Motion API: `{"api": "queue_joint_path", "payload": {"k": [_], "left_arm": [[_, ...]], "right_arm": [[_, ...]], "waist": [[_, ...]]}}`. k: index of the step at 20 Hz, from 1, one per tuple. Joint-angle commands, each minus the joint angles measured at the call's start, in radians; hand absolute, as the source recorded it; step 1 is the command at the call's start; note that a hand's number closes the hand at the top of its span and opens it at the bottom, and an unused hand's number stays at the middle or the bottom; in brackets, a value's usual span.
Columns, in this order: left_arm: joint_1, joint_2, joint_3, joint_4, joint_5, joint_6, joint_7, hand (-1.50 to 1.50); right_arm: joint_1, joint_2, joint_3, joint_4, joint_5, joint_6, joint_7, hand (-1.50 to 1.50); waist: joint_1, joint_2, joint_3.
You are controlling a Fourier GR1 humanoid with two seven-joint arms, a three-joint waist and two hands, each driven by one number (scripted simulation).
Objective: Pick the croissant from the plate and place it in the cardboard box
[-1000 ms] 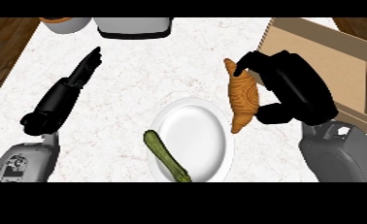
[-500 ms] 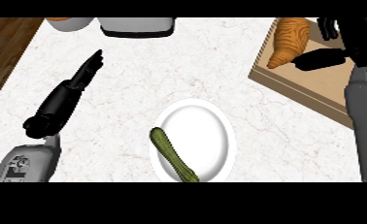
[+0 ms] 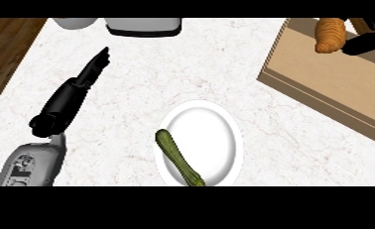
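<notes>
Right robot hand [image 3: 360,45], fingers curled on the croissant [image 3: 330,34], has it above the cardboard box [image 3: 316,69] at the far right, so it should sink inside the walls, clear of the rim, before opening.

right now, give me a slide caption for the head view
Right hand holds croissant over the cardboard box; zucchini lies on the plate; left hand open at left.

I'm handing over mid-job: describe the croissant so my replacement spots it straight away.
Find the cardboard box at the counter's far right. Over its top corner, held by the black right hand, is the croissant. It is the only orange-brown, ridged, curved item; the long green vegetable lies on the white plate.
</notes>
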Motion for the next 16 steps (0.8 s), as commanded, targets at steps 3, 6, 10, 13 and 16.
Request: {"api": "queue_joint_path", "payload": {"k": [3,6,10,13,16], "left_arm": [[-0.008,-0.008,-0.002,-0.001,-0.001,-0.005,-0.004,0.00],[-0.014,0.014,0.017,0.015,0.001,-0.019,-0.020,0.00],[-0.022,-0.015,-0.001,0.014,-0.003,-0.009,-0.007,0.00],[-0.026,-0.012,0.002,-0.024,0.005,-0.015,0.023,0.00],[-0.034,-0.010,0.005,0.011,-0.001,-0.018,0.003,0.00]], "right_arm": [[-0.089,-0.085,0.038,0.309,0.055,0.094,-0.117,1.50],[-0.091,-0.153,0.057,0.413,0.080,0.142,-0.226,1.50],[-0.140,-0.162,0.098,0.575,0.162,0.108,-0.242,1.50],[-0.156,-0.179,0.127,0.628,0.166,0.200,-0.382,-1.50],[-0.190,-0.167,0.090,0.672,0.129,0.180,-0.502,-1.50]], "waist": [[0.013,0.004,0.001],[0.013,0.005,0.001],[0.036,0.016,0.002],[0.028,0.008,0.002],[0.030,0.011,0.003]]}}
